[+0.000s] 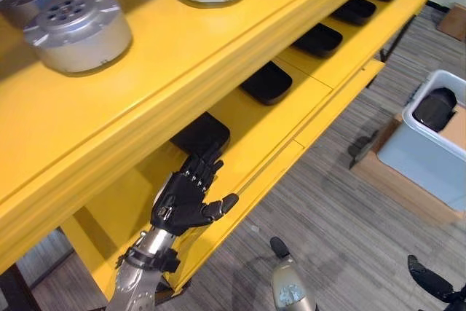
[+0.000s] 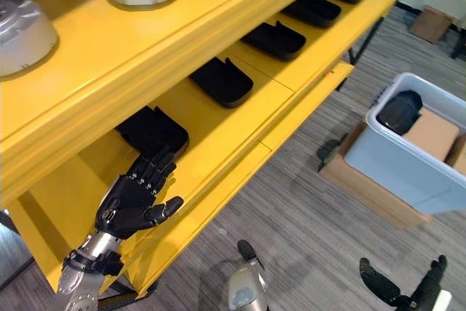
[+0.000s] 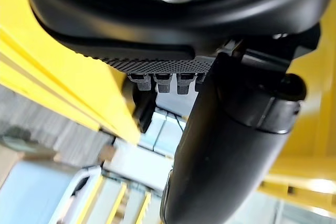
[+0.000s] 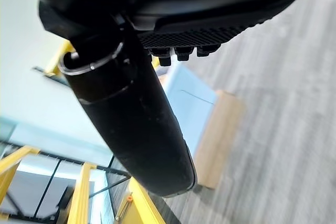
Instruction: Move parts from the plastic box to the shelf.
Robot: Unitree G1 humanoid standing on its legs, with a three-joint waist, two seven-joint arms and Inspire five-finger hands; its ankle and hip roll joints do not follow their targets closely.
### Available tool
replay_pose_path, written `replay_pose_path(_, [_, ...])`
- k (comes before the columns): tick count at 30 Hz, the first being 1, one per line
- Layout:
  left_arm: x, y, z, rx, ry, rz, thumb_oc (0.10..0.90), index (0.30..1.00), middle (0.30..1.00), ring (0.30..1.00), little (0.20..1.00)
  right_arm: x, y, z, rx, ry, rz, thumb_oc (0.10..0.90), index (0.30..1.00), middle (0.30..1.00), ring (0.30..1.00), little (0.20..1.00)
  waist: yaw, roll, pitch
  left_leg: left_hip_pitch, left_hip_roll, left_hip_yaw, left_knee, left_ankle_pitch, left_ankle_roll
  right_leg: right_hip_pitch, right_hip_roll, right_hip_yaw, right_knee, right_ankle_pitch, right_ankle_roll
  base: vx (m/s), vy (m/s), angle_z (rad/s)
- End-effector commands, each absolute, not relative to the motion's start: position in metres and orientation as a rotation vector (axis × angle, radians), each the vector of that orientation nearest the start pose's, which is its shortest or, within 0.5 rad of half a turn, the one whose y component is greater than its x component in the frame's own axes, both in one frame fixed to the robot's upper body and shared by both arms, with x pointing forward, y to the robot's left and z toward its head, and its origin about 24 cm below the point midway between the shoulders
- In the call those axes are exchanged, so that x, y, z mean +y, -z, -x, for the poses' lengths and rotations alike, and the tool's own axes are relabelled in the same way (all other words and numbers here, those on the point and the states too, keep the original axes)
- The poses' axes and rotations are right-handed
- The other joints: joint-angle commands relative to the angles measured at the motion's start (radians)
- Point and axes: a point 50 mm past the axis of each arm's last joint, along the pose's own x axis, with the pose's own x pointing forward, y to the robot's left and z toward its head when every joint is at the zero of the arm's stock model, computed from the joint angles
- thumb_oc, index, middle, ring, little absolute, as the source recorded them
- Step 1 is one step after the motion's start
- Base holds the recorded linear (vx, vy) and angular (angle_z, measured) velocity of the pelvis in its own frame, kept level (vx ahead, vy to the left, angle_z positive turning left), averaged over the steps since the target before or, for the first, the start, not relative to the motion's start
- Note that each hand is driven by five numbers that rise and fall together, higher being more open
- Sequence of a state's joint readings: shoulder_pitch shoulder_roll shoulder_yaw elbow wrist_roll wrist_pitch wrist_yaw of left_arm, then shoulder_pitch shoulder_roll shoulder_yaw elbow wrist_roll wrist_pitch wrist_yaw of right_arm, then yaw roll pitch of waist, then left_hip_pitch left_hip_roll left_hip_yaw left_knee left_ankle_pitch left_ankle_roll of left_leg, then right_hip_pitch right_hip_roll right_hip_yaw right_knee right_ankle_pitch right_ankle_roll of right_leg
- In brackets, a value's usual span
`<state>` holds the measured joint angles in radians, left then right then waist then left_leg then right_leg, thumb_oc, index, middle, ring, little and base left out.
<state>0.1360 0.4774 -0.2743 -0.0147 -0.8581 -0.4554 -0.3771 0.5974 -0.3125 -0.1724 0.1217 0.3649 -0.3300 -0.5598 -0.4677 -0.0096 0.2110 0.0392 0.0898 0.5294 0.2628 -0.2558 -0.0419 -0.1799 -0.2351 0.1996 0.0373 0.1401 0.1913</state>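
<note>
A yellow shelf (image 1: 247,60) runs across the view. On its middle board lies a row of black moulded parts (image 1: 267,81). The nearest black part (image 1: 202,133) sits just ahead of my left hand (image 1: 183,200), which is open with straight fingers, its fingertips at the part's near edge and nothing in its grasp. A pale blue plastic box (image 1: 426,159) stands to the right, with a black part (image 1: 435,108) inside it. Low over the floor, short of the box, my right hand (image 2: 384,284) hangs open and empty.
Several silver round motor housings (image 1: 76,30) stand on the top board. A brown cardboard piece (image 2: 431,135) lies in the box, and the box rests on a cardboard box (image 1: 393,180). Grey plank floor (image 1: 328,216) lies between shelf and box.
</note>
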Motion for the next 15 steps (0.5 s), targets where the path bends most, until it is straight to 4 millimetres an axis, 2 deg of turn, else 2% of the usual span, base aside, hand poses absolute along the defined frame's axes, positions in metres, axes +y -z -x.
replay_pose_path(1, [0.191,-0.086,-0.212,-0.401,0.417,0.365,0.900,1.000,1.000,1.000,1.000,-0.326,-0.024,-0.117,0.016,0.887,0.136,0.900,1.000,1.000,1.000,1.000,0.013,0.012,0.008,0.061,-0.061,-0.053,-0.089,-0.040,0.141,-0.041,0.037,-0.080,-0.042,0.028,0.061,0.03,0.129,-0.43])
replay_pose_path(4, [0.194,-0.084,-0.211,-0.382,0.350,0.374,0.900,1.000,1.000,1.000,1.000,-0.326,-0.021,-0.124,0.053,0.863,0.101,0.900,1.000,1.000,1.000,1.000,0.041,0.000,0.011,0.084,-0.063,-0.023,-0.109,-0.033,0.138,-0.050,0.029,-0.172,-0.084,0.077,0.069,0.03,0.079,-0.43])
replay_pose_path(5, [0.198,-0.082,-0.209,-0.376,0.283,0.384,0.900,1.000,1.000,1.000,1.000,-0.323,-0.021,-0.132,0.059,0.828,0.093,0.900,1.000,1.000,1.000,1.000,0.074,-0.007,0.012,0.104,-0.064,0.012,-0.130,-0.021,0.134,-0.057,0.024,-0.286,-0.089,0.094,0.070,-0.02,0.049,-0.99])
replay_pose_path(7, [0.203,-0.080,-0.205,-0.362,0.220,0.376,0.900,1.000,1.000,1.000,1.000,-0.318,-0.021,-0.145,0.065,0.785,0.072,0.900,1.000,1.000,1.000,1.000,0.129,-0.018,0.019,0.125,-0.063,0.060,-0.145,-0.003,0.133,-0.056,0.009,-0.432,-0.039,0.091,0.062,-0.13,-0.028,-3.01])
replay_pose_path(8, [0.203,-0.079,-0.204,-0.352,0.205,0.384,0.900,1.000,1.000,1.000,1.000,-0.314,-0.022,-0.150,0.057,0.777,0.072,0.900,1.000,1.000,1.000,1.000,0.149,-0.017,0.026,0.120,-0.063,0.059,-0.145,0.003,0.140,-0.060,-0.013,-0.445,0.026,0.077,0.054,-0.24,-0.129,-2.93])
replay_pose_path(9, [0.202,-0.077,-0.204,-0.339,0.208,0.380,0.900,1.000,1.000,1.000,1.000,-0.312,-0.022,-0.152,0.049,0.787,0.077,0.900,1.000,1.000,1.000,1.000,0.154,-0.009,0.031,0.102,-0.058,0.039,-0.137,0.007,0.149,-0.066,-0.033,-0.402,0.123,0.048,0.036,-0.45,-0.467,-0.91])
replay_pose_path(10, [0.200,-0.071,-0.201,-0.307,0.259,0.384,0.900,1.000,1.000,1.000,1.000,-0.316,-0.020,-0.143,0.060,0.867,0.047,0.900,1.000,1.000,1.000,1.000,0.144,0.033,0.036,0.032,-0.017,-0.041,-0.102,0.035,0.149,-0.047,-0.040,-0.260,0.368,-0.054,-0.018,-0.59,-0.838,1.64])
replay_pose_path(11, [0.200,-0.070,-0.198,-0.307,0.273,0.388,0.900,1.000,1.000,1.000,1.000,-0.320,-0.020,-0.141,0.057,0.906,0.018,0.900,1.000,1.000,1.000,1.000,0.159,0.042,0.034,-0.039,0.020,-0.111,-0.050,0.047,0.135,0.015,-0.045,-0.222,0.392,-0.146,-0.057,-0.53,-0.859,2.77])
replay_pose_path(12, [0.200,-0.070,-0.197,-0.304,0.277,0.393,0.900,1.000,1.000,1.000,1.000,-0.321,-0.020,-0.140,0.055,0.914,0.012,0.900,1.000,1.000,1.000,1.000,0.162,0.039,0.032,-0.052,0.029,-0.120,-0.036,0.047,0.129,0.035,-0.040,-0.223,0.373,-0.167,-0.059,-0.38,-0.708,2.95])
replay_pose_path(13, [0.202,-0.069,-0.196,-0.303,0.273,0.392,0.900,1.000,1.000,1.000,1.000,-0.322,-0.019,-0.139,0.048,0.921,0.009,0.900,1.000,1.000,1.000,1.000,0.171,0.031,0.025,-0.077,0.052,-0.127,-0.018,0.057,0.111,0.091,-0.031,-0.244,0.327,-0.221,-0.055,-0.26,-0.441,1.42])
replay_pose_path(15, [0.205,-0.069,-0.195,-0.302,0.259,0.385,0.900,1.000,1.000,1.000,1.000,-0.321,-0.020,-0.139,0.034,0.911,0.009,0.900,1.000,1.000,1.000,1.000,0.184,0.019,0.013,-0.104,0.080,-0.127,-0.010,0.083,0.087,0.147,-0.018,-0.281,0.275,-0.271,-0.048,-0.31,-0.426,0.37])
